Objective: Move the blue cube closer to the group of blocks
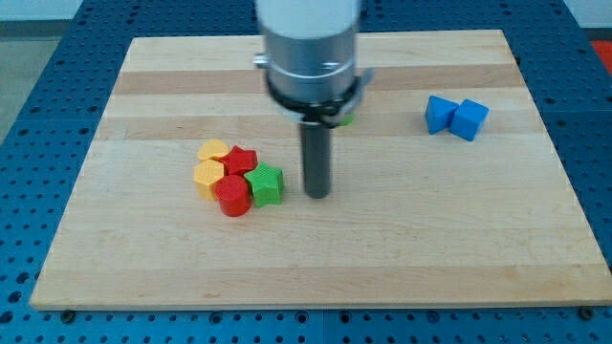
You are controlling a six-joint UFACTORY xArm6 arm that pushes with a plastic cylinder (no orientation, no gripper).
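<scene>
Camera view: one wooden board fills most of the frame, lying on a blue perforated table that shows at the edges.
Arm: one arm, a grey cylinder with a black collar, comes down from the top centre of the frame and stands upright over the middle of the board.
Rod: one straight dark rod hangs from the collar; my tip sits at centre frame, just to the right of the group's green block, with a narrow gap between them.
End effector state: a bare rod with nothing to spread or pinch; it holds nothing and touches no block that I can see.
Group: five blocks packed together left of centre.
Yellow: two, a yellow block at the group's top left and a second yellow block just below it.
Red: two, a red block at the group's top right and a red cylinder at its bottom.
Green: one green star-like block at the group's right edge; one more green piece peeks from behind the collar, shape hidden.
Blue: two at upper right, touching, well apart from the group: the blue cube and, on its left, a blue block.
</scene>
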